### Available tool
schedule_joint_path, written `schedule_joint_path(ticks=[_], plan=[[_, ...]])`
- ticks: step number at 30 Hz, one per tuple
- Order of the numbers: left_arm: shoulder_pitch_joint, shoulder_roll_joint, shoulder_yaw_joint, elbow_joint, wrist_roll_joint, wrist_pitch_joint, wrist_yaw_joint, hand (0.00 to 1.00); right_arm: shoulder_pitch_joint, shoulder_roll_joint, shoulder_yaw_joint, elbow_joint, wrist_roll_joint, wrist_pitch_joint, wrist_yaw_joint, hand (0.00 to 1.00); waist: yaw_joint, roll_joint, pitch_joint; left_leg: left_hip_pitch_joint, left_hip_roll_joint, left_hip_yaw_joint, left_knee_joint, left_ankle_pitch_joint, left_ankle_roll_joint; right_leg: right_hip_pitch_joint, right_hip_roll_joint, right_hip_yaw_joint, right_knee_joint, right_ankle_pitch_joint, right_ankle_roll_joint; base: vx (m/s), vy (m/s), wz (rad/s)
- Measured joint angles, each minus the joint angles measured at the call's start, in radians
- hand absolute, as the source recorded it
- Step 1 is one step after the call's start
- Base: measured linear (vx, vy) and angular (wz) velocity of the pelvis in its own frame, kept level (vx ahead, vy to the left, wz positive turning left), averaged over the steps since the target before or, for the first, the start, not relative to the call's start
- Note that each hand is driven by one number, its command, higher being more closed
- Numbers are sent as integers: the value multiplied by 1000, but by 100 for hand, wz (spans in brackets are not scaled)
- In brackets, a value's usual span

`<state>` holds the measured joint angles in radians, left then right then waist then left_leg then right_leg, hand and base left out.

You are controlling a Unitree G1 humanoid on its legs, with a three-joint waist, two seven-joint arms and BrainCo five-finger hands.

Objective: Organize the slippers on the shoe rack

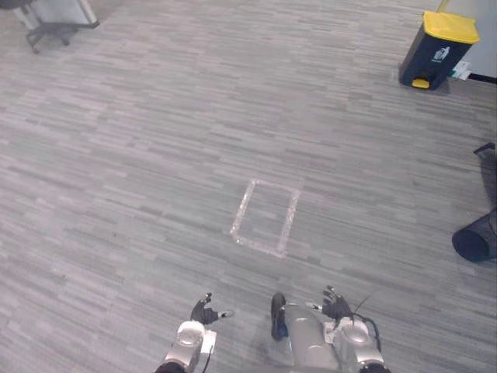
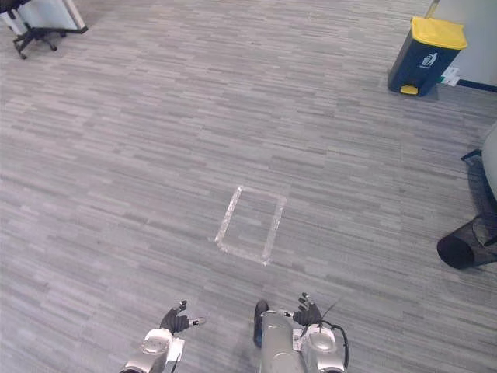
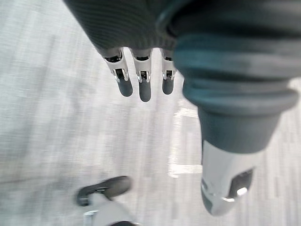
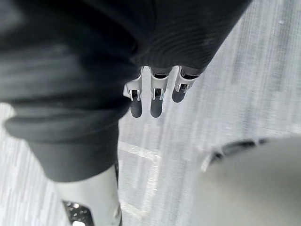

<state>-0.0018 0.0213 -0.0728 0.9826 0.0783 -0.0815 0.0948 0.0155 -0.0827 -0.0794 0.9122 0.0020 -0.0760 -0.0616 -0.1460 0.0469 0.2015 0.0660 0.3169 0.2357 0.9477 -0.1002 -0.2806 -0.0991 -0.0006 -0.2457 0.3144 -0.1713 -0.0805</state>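
Dangling straight-fingered: left hand (image 1: 205, 313); right hand (image 1: 336, 306)

No readable text anywhere, just a small white pictogram label (image 1: 443, 53) on the yellow-lidded bin (image 1: 432, 61) far right, too small to make out.

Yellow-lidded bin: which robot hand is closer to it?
Right. The yellow-lidded bin stands far ahead and off to the right. The right hand hangs low on that same side, while the left hand hangs level with it but further left, so further away.
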Motion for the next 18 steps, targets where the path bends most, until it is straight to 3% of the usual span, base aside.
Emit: schedule_joint_path(ticks=[2, 3, 4, 5, 6, 7, 8, 9, 10, 11, 12, 14, 16, 17, 18], plan=[[29, -6, 17, -1, -1, 2, -2, 0, 6, 4, 5, 7, 0, 5, 0, 0, 27, -13, -2, -114, 16, 105, 27, -88, 93, 109, 18, 77, -100, 2, -11, 474, 16, -77], [30, -6, 17, -1, -1, 2, -2, 0, 7, 4, 5, 9, 0, 6, 0, 0, 30, -13, -2, -128, 15, 117, 14, -96, 103, 118, 18, 90, -109, 2, -11, 436, 52, -88], [29, -4, 17, -13, -2, 0, -1, 0, 6, 2, 5, 21, 0, 9, 1, 0, 43, -12, -3, -182, -5, 134, -106, -124, 138, 154, 17, 148, -135, 3, 0, 425, 92, -108], [28, 1, 16, -18, -3, 0, 0, 0, 3, 3, 5, 26, 0, 10, 1, 0, 54, -12, -2, -211, -42, 104, -281, -131, 151, 176, 9, 190, -151, 10, 15, 346, 82, -112], [27, 2, 17, -18, -2, 0, 0, 0, 2, 3, 5, 26, 0, 10, 1, 0, 57, -13, -2, -215, -52, 95, -322, -131, 151, 180, 7, 203, -153, 7, 21, 421, 190, -131], [23, 5, 15, -16, -3, 0, 1, 0, 4, 2, 4, 32, 0, 9, 0, 0, 62, -17, 0, -222, -105, 12, -543, -113, 145, 202, -7, 263, -170, -4, 40, 507, 309, -137], [23, 2, 4, -12, -3, 0, 3, 0, 8, -4, 4, 49, -2, 8, -4, 0, 62, -12, -4, -222, -142, -72, -734, -42, 137, 219, -16, 309, -186, -22, 73, 595, 374, -142], [23, 1, -2, -8, -3, 0, 3, 0, 14, -6, 4, 50, -2, 9, -6, 0, 64, -10, -5, -224, -144, -91, -756, 10, 133, 226, -17, 326, -186, -32, 86, 431, 300, -134], [23, 5, -6, -2, -3, 0, 2, 0, 19, -4, 3, 52, -2, 9, -12, 0, 71, -18, -16, -211, -157, -87, -718, 65, 165, 239, -36, 369, -174, -60, 121, 267, 185, -82], [20, 11, -6, 3, -3, 0, 2, 0, 20, 4, 4, 49, -1, 10, -13, 0, 68, -28, -20, -209, -166, -76, -710, 60, 167, 241, -48, 370, -172, -62, 125, 433, 267, -93], [2, 35, -20, 17, -2, 1, 3, 0, 29, 24, 3, 48, -2, 6, -13, 0, 63, -64, -34, -206, -193, -35, -661, -21, 194, 214, -90, 361, -104, -73, 145, 491, 315, -58], [-4, 40, -38, 34, -2, 2, 1, 0, 25, 29, 2, 56, -2, 7, -11, 0, 74, -67, -40, -168, -202, 24, -652, -70, 214, 137, -106, 366, 63, -72, 148, 478, 355, -77], [-7, 43, -75, 51, -3, 4, 2, 0, 15, 36, -7, 52, -3, 5, -5, 0, 80, -61, -36, -74, -236, 85, -715, -88, 243, -8, -143, 335, 377, -36, 204, 408, 343, -61], [-7, 46, -80, 53, -3, 5, 2, 0, 13, 35, -8, 53, -3, 5, -3, 0, 78, -60, -34, -59, -240, 86, -723, -91, 248, -20, -147, 324, 408, -40, 205, 326, 201, -23], [-9, 57, -101, 59, -3, 7, 3, 0, 2, 32, -17, 53, -3, 5, 2, 0, 72, -49, -27, 9, -246, 89, -766, -98, 259, -58, -158, 237, 517, -81, 176, 402, 188, -11]])
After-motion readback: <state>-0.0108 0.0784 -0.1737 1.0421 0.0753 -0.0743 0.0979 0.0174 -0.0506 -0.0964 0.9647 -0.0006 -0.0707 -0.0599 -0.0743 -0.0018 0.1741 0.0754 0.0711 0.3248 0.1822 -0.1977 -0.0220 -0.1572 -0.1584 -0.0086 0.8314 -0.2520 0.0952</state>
